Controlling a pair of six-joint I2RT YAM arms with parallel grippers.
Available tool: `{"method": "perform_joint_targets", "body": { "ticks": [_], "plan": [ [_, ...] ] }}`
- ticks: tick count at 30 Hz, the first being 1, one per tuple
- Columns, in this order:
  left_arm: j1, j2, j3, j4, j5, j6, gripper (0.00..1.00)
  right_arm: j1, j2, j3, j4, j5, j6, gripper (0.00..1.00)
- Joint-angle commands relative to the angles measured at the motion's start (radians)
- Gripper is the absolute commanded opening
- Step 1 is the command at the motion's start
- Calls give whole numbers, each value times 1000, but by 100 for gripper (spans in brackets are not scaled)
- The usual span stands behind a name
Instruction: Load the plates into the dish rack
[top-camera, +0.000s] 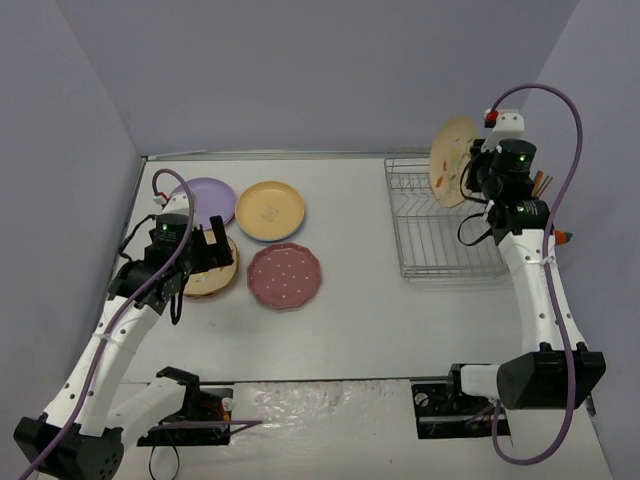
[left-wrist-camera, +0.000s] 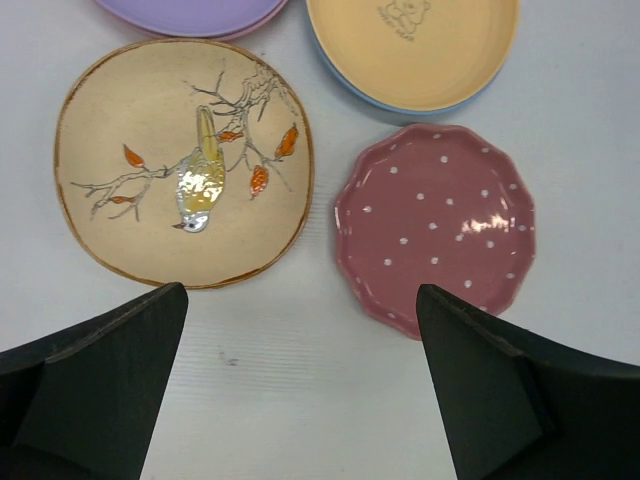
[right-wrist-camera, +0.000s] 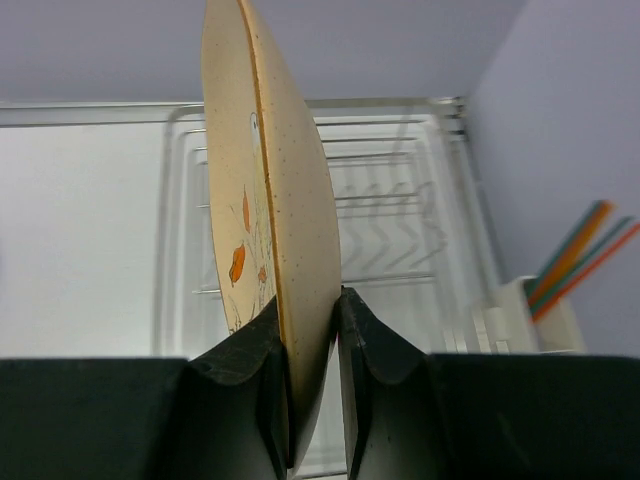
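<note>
right gripper (right-wrist-camera: 312, 320) clamps tan plate (right-wrist-camera: 268, 170) upright over dish rack (top-camera: 440, 235), upper right of top view. keep it vertical, line rim with a slot, lower slowly. left gripper (left-wrist-camera: 300, 305) wide open, empty, above bird plate (left-wrist-camera: 185, 160).

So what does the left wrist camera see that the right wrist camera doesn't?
Only the left wrist view: plates lying flat, a bird plate, a pink dotted plate, a yellow-orange plate and a lilac plate, below the open left gripper. Only the right wrist view: the dish rack, a white caddy, and a tan plate held on edge in the shut right gripper. Both: black fingers at the bottom and the pale table.
</note>
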Motion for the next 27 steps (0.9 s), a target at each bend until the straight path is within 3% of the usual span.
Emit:
{"method": "perform_joint_targets", "body": {
  "ticks": [1,4,10,16,27],
  "plan": [
    [7,-16,-5,31,-83,129,97,-93,73,65,179,83,-243,0],
    [7,-24,-31,72,-53,158,97,-145,136,75,256,59,-339,0],
    [9,-33,-84,122,-54,188,97,-223,276,198,256,-7,-423,0],
    [9,-16,-88,129,-58,192,97,-248,340,281,265,-36,-396,0],
    [10,5,-84,121,-78,193,97,-262,366,284,379,-29,-377,0]
  ]
}}
